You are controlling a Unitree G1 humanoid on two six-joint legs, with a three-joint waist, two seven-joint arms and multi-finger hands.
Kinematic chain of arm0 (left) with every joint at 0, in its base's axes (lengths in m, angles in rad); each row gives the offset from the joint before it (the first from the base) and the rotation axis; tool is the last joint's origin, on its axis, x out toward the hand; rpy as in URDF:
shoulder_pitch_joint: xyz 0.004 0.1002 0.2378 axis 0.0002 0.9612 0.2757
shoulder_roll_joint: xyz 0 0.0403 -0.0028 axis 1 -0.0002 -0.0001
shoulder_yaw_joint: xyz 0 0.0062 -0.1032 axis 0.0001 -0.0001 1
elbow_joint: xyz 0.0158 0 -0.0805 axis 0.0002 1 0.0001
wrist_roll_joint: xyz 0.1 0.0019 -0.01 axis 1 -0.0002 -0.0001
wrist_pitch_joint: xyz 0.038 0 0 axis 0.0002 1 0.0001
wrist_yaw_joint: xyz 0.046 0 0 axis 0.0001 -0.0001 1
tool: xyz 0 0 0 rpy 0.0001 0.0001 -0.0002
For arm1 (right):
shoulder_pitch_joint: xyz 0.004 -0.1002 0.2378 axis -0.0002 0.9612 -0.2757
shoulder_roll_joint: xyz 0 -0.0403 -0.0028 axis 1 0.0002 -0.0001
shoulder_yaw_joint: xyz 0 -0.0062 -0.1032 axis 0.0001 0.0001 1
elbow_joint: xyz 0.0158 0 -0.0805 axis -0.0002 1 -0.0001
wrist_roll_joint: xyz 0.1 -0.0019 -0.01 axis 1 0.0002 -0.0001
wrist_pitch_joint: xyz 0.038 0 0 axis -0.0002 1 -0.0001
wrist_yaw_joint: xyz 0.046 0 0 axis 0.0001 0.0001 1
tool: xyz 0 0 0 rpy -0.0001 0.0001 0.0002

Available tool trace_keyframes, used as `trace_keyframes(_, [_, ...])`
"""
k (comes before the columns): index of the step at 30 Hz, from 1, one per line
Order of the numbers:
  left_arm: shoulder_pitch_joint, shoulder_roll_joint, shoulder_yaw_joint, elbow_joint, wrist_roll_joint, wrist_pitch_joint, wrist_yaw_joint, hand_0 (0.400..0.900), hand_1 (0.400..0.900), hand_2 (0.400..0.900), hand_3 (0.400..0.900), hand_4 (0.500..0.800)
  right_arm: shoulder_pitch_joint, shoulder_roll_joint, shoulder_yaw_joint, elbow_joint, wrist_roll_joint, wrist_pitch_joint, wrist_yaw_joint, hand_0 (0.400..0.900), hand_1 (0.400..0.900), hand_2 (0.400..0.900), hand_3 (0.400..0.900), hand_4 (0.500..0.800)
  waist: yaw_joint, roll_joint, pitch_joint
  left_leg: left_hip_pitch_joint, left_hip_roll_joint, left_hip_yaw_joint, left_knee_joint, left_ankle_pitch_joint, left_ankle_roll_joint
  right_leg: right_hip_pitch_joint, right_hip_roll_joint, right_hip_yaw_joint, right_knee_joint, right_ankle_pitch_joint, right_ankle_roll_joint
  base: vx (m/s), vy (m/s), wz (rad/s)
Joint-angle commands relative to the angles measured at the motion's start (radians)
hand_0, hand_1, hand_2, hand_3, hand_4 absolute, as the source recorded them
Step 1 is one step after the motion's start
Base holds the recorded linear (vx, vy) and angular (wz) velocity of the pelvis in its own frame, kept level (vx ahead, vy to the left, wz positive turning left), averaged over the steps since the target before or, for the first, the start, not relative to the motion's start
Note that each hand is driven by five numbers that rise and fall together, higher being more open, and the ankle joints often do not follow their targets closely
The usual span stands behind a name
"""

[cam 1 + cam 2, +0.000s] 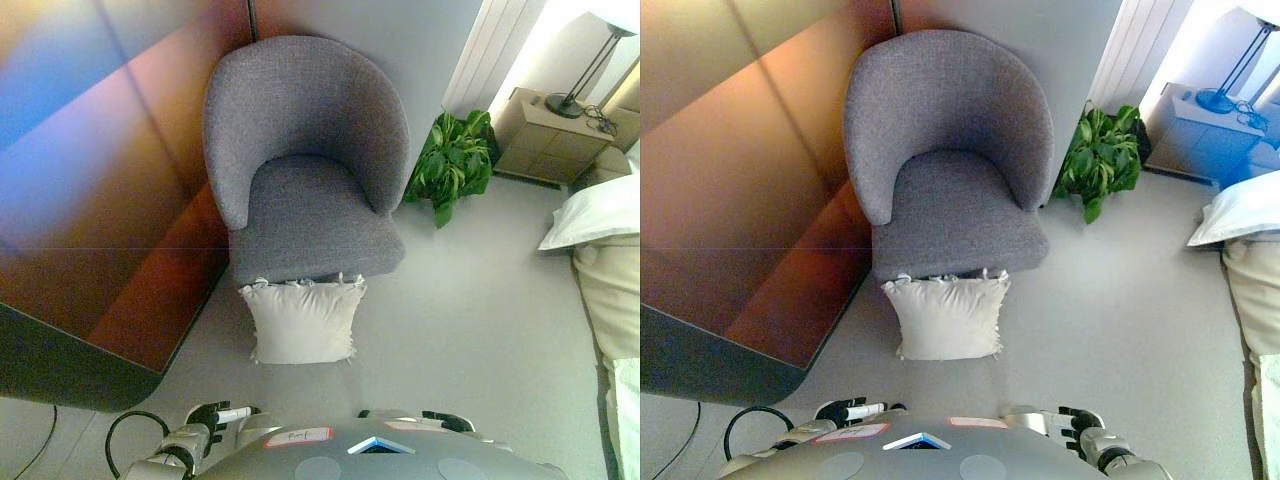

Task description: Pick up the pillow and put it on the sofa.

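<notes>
A cream square pillow (303, 320) with small tassels lies on the floor, its far edge against the front of the grey upholstered armchair (305, 170). The armchair's seat (312, 215) is bare. My left hand (222, 415) shows at the bottom left, low and near my body, fingers fairly straight and holding nothing. My right hand (1077, 422) shows at the bottom right, also low, fingers relaxed and empty. Both hands are well short of the pillow.
A brown wall panel (100, 200) runs along the left. A green potted plant (452, 160) stands right of the armchair. A bedside cabinet (545, 135) with a lamp (590, 70) is at the far right, and a bed with a white pillow (598, 212) lines the right edge.
</notes>
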Motion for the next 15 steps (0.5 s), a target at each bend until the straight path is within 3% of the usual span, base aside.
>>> trace_keyframes(1, [-0.077, -0.006, -0.027, 0.038, 0.016, -0.013, 0.006, 0.9, 0.9, 0.9, 0.9, 0.8, -0.1, 0.008, -0.007, 0.041, -0.002, -0.012, 0.0, 0.9, 0.9, 0.9, 0.9, 0.8, 0.017, 0.032, 0.056, 0.049, -0.093, 0.01, 0.005, -0.099, 0.088, -0.035, 0.034, 0.048, 0.117, -0.093, -0.004, 0.0, 0.0, 0.0])
trace_keyframes(8, [-0.077, -0.01, -0.025, 0.03, -0.01, -0.057, -0.003, 0.9, 0.9, 0.9, 0.9, 0.8, -0.098, 0.009, -0.008, 0.041, -0.007, -0.01, -0.002, 0.9, 0.9, 0.9, 0.9, 0.8, 0.015, 0.032, 0.058, 0.049, -0.093, 0.011, 0.005, -0.098, 0.088, -0.035, 0.035, 0.051, 0.116, -0.093, -0.005, 0.0, 0.0, 0.0])
trace_keyframes(15, [-0.072, -0.011, -0.025, 0.028, -0.001, -0.055, -0.008, 0.9, 0.9, 0.9, 0.9, 0.8, -0.095, 0.01, -0.011, 0.043, -0.009, -0.017, -0.006, 0.9, 0.9, 0.9, 0.9, 0.8, 0.017, 0.034, 0.06, 0.047, -0.093, 0.008, 0.005, -0.097, 0.087, -0.035, 0.035, 0.049, 0.115, -0.093, -0.005, 0.0, 0.0, 0.0])
